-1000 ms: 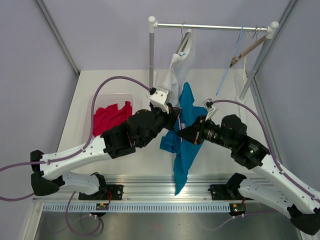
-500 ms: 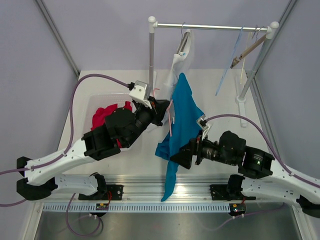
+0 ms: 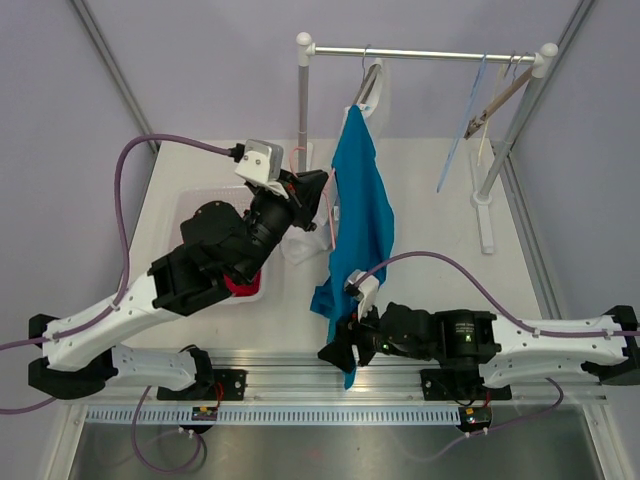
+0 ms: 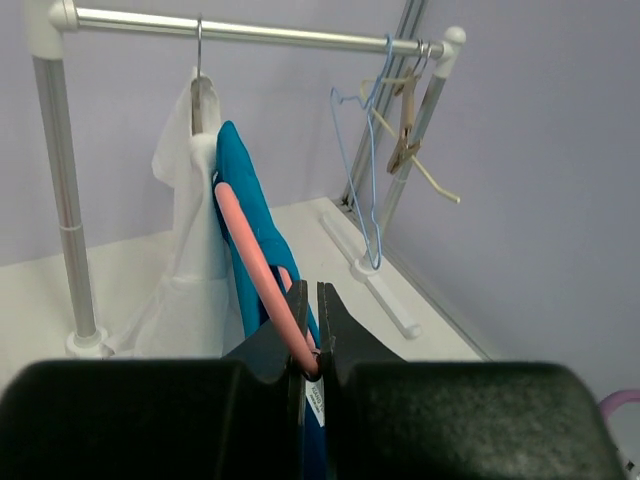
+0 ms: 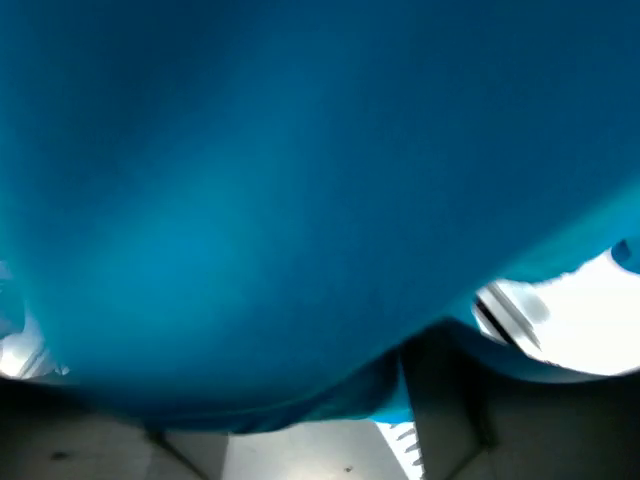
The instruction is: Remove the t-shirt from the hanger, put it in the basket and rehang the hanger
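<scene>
Left gripper (image 4: 311,300) clamped tight on pink plastic hanger (image 4: 258,262): hold it high. Right gripper (image 3: 336,352) by teal fabric t-shirt (image 3: 362,200) hem, opening unclear; pinch hem, pull downward.

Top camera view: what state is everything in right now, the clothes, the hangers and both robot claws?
Blue t-shirt: hanging down, top draped on the pink hanger.
Pink hanger: clamped by the left gripper.
Left gripper: shut on the pink hanger.
Right gripper: at the t-shirt's lower hem; open or shut unclear.
White garment: hanging from the rail.
Red cloth: lying in the bin, mostly hidden.
Spare hangers: empty, hanging on the rail.
</scene>
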Controlling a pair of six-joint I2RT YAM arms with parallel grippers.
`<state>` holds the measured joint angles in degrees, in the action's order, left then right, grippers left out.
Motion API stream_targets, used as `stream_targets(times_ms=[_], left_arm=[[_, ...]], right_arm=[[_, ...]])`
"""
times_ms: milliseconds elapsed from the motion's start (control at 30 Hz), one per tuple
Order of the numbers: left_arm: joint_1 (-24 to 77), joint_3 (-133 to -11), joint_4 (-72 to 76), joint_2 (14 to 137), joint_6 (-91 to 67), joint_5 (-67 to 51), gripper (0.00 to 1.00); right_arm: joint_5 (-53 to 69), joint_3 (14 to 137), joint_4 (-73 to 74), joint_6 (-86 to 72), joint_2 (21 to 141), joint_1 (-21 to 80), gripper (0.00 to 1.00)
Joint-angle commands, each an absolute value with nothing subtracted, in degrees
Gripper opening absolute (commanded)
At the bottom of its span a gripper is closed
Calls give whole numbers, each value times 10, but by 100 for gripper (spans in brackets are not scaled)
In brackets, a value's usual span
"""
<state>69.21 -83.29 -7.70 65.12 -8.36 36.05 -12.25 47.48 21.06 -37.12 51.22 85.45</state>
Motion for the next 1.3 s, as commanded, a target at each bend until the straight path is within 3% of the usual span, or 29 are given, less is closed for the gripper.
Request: stream_targets(times_ms=[0,33,100,233,600,967,1000,1167,1200,1267], left_arm=[[686,-879,-20,632,-62,383,0],[686,-880,-25,628,-63,380,0],[686,-883,-27,621,-62,378,0],[680,-901,-33,614,-39,387,0],[656,-975,-21,597,49,411,0],[656,-1059,-89,615,12,354,0],[657,-1049,-97,610,-29,322,0],[657,-924,-98,557,-124,284,0],[656,-907,-96,552,-141,286,0],[657,-875,-93,542,-146,297,0]], right_arm=[[-209,474,187,-379,519,889,55],[-211,474,191,-384,520,893,38],[-221,471,203,-407,518,911,18],[-229,449,220,-447,510,956,1],[-267,398,231,-528,542,1046,0],[-332,333,265,-617,448,1046,0],[-334,341,256,-607,453,1046,1],[-365,458,288,-548,518,1046,47],[-373,481,327,-548,526,1046,64],[-393,540,363,-548,540,1046,71]])
